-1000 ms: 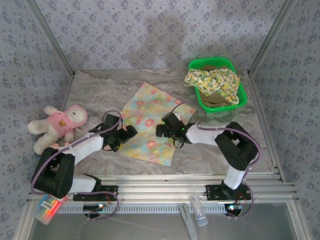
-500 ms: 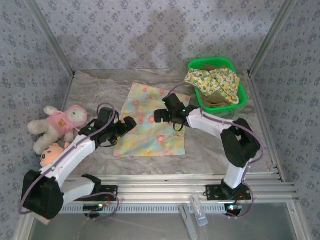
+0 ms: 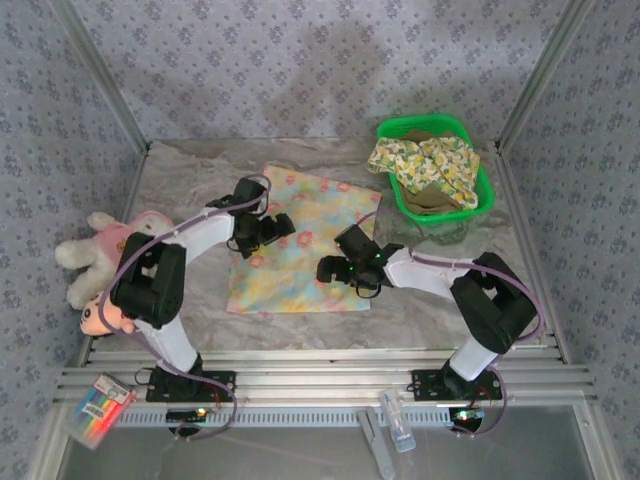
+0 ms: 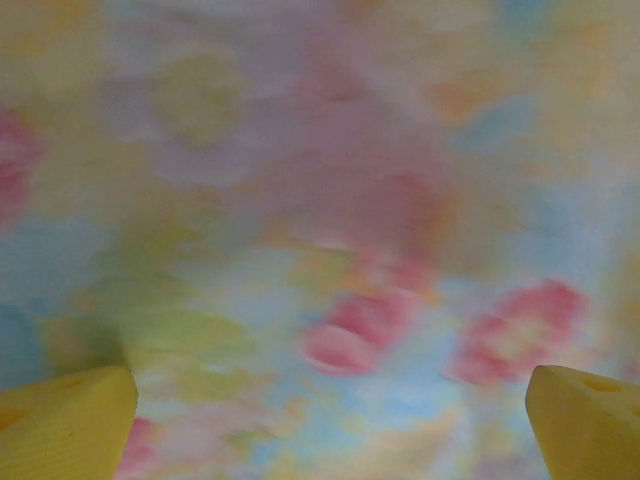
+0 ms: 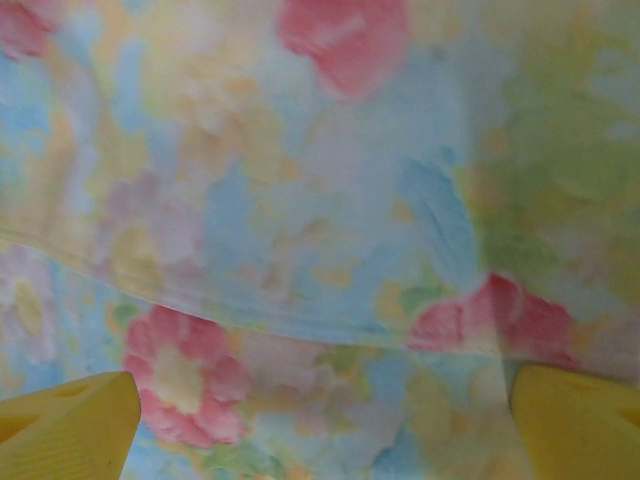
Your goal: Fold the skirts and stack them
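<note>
The pale yellow pastel-patterned skirt (image 3: 300,250) lies flat in the middle of the table. My left gripper (image 3: 280,226) hovers open over its far left part, and the left wrist view has blurred pastel cloth (image 4: 330,250) between wide-apart yellow fingertips (image 4: 65,420). My right gripper (image 3: 326,268) is open above the skirt's near right part; the cloth (image 5: 300,200) there has a fold edge running across, and nothing sits between the fingertips (image 5: 580,420). The white-yellow floral skirt (image 3: 425,160) is draped over an olive-khaki skirt (image 3: 432,203) in the green basket (image 3: 484,190).
A pink plush toy (image 3: 110,250) lies at the table's left edge beside the left arm's elbow. A pack of markers (image 3: 95,410) and a small bottle (image 3: 397,425) rest below the aluminium rail at the front. The basket stands at the back right.
The pastel skirt has turned squarer to the table. My left gripper swung up to its far left part; my right gripper came back towards the near right part. Both stayed open.
</note>
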